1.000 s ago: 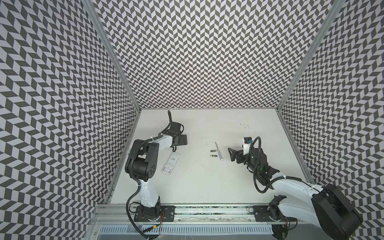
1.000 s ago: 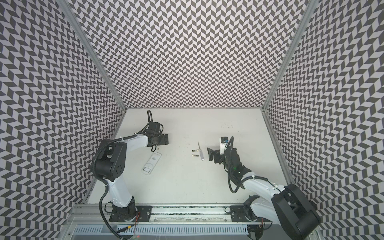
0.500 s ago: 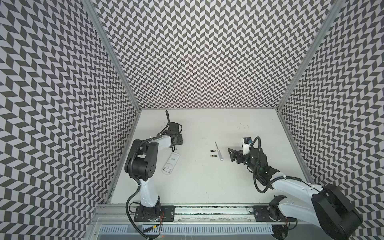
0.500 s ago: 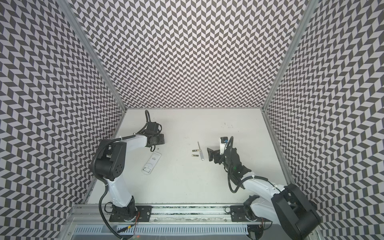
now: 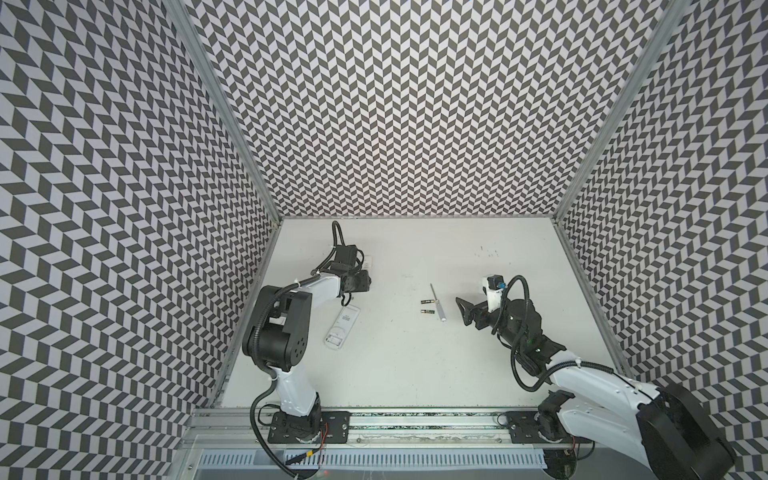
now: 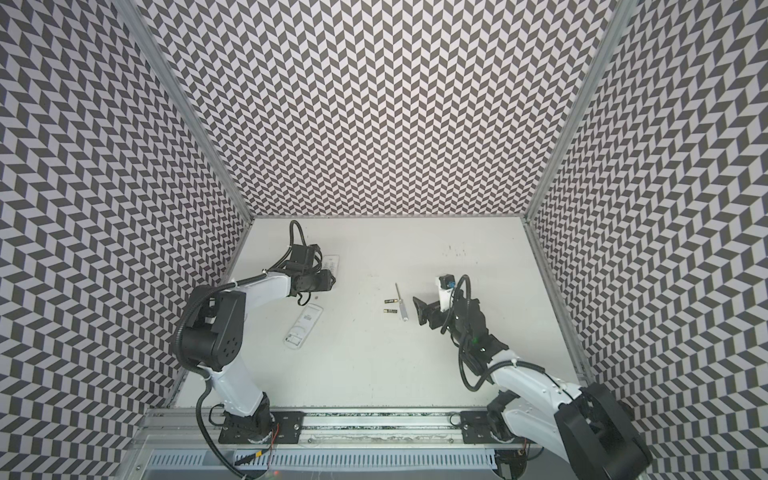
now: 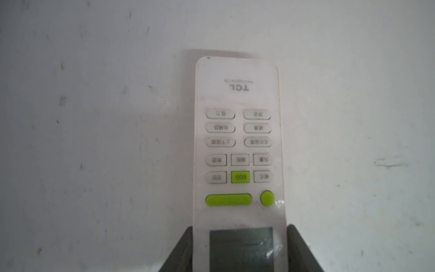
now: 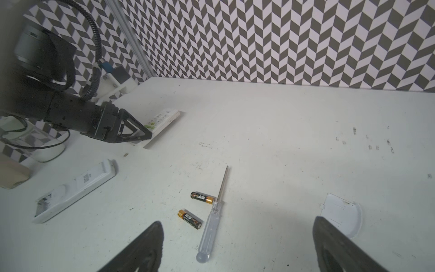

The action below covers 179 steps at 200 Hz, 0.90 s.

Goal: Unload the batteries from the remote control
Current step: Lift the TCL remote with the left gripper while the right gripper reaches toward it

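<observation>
A white remote control (image 7: 236, 131) with green buttons lies face up at the back left, also in a top view (image 6: 332, 262). My left gripper (image 7: 240, 229) is shut on its display end, one finger against each long side. Two batteries, black with gold ends, (image 8: 202, 197) (image 8: 189, 219) lie loose mid-table, seen in both top views (image 5: 425, 301) (image 6: 387, 310). My right gripper (image 8: 237, 222) (image 5: 464, 313) hovers open just right of them, holding nothing.
A second white remote (image 5: 341, 328) lies face down with its battery bay (image 8: 43, 203) open and empty. A clear-handled screwdriver (image 8: 211, 221) rests beside the batteries. A white battery cover (image 8: 341, 213) lies by my right finger. Patterned walls enclose the table.
My left gripper's jaws have closed from wide open onto the sides of the button-faced remote. The right arm has shifted a little.
</observation>
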### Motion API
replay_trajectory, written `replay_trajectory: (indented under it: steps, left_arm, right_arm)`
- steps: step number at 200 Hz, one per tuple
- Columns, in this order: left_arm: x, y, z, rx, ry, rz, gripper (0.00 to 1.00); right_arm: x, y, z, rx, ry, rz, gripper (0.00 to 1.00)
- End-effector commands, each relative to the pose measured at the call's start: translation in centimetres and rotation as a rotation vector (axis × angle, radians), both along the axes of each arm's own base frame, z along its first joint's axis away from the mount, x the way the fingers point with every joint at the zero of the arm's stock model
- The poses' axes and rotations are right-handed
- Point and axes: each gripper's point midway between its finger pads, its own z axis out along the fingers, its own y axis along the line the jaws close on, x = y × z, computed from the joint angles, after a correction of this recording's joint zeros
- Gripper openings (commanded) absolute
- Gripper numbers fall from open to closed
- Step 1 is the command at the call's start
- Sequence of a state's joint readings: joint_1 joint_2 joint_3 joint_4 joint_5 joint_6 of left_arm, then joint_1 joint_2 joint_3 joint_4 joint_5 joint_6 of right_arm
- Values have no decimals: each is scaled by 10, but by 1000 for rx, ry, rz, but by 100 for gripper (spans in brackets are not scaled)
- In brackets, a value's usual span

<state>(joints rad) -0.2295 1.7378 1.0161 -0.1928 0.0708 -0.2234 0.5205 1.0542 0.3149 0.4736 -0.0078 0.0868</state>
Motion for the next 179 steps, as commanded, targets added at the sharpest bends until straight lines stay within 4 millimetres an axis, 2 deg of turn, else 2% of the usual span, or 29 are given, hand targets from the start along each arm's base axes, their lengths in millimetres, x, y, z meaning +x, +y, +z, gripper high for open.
replay_trajectory:
  steps: [1, 28, 49, 74, 92, 125, 139, 179]
  left_arm:
    - [0, -17, 48, -59, -153, -106, 28]
    - [-11, -25, 74, -62, -219, -202, 27]
    - [-29, -48, 95, -118, -282, -383, 28]
    - [-48, -66, 112, -146, -312, -564, 29]
    - [-58, -69, 119, -139, -341, -628, 29]
    - [-67, -67, 124, -75, -358, -708, 28]
    - [-72, -66, 126, -50, -370, -744, 28]
    - [-85, -74, 136, -25, -370, -838, 25]
  right_arm:
    - [-5, 8, 32, 0, -149, 66, 94]
    - [-9, 10, 54, -16, -244, 78, 92]
    - [-15, 17, 64, -76, -335, 95, 90]
    - [-20, 44, 71, -163, -394, 155, 90]
    - [-31, 70, 71, -283, -479, 242, 90]
    - [-49, 101, 86, -463, -682, 318, 90]
    - [-49, 107, 90, -508, -734, 322, 89]
    - [-39, 122, 79, -756, -809, 334, 89]
